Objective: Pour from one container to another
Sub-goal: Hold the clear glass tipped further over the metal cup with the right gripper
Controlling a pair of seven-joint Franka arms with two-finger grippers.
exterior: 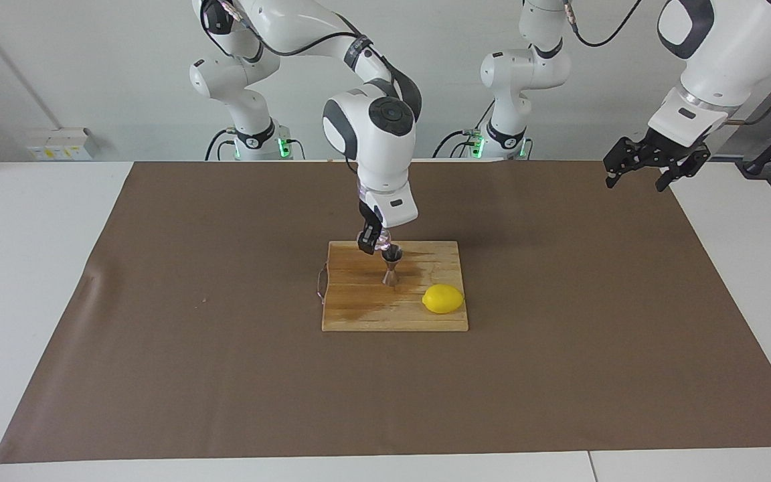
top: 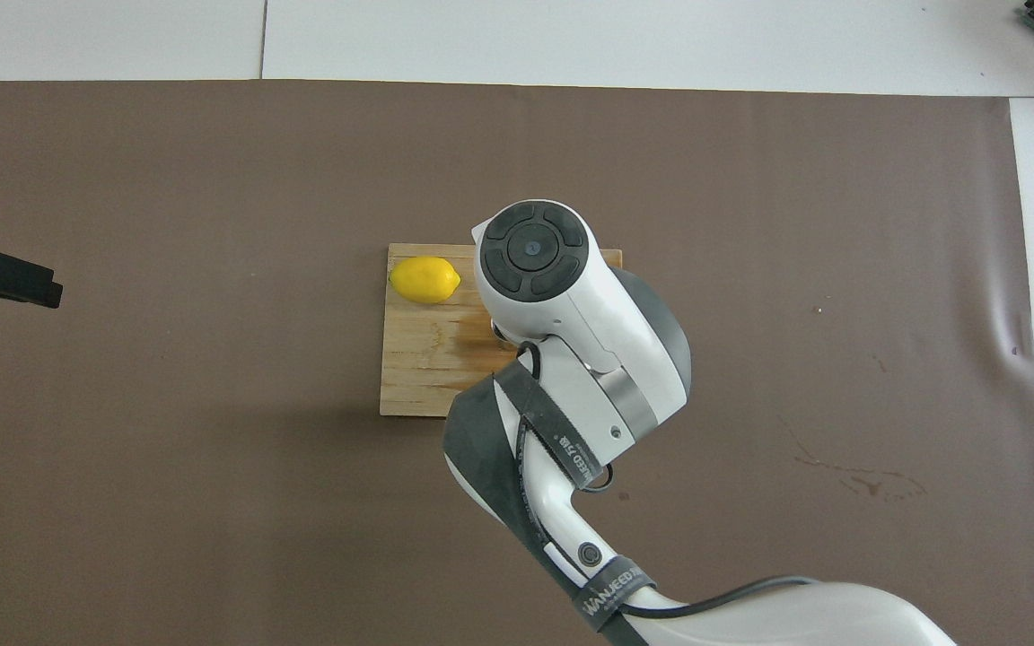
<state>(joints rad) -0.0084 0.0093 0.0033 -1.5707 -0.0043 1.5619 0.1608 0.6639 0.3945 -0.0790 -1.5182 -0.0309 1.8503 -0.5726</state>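
Right gripper (exterior: 377, 246) clamps glass cup (exterior: 385, 237) over jigger (exterior: 391, 265); left gripper (exterior: 653, 164) open, waiting; brown mat (exterior: 225, 335).

A mat (exterior: 225, 375) is spread over the table (exterior: 24, 301) and fills most of the facing view. A wooden board (exterior: 359, 314) is laid on the mat at the middle of the frame. A jigger (exterior: 391, 271) is stood upright on the board, a little above the board's middle. A lemon (exterior: 443, 298) is placed on the board at its lower right corner, just beside the jigger. A glass cup (exterior: 384, 239) is held by the right gripper (exterior: 372, 242) right over the jigger's top. The left gripper (exterior: 653, 164) is hung at the upper right of the frame, over the mat's edge.
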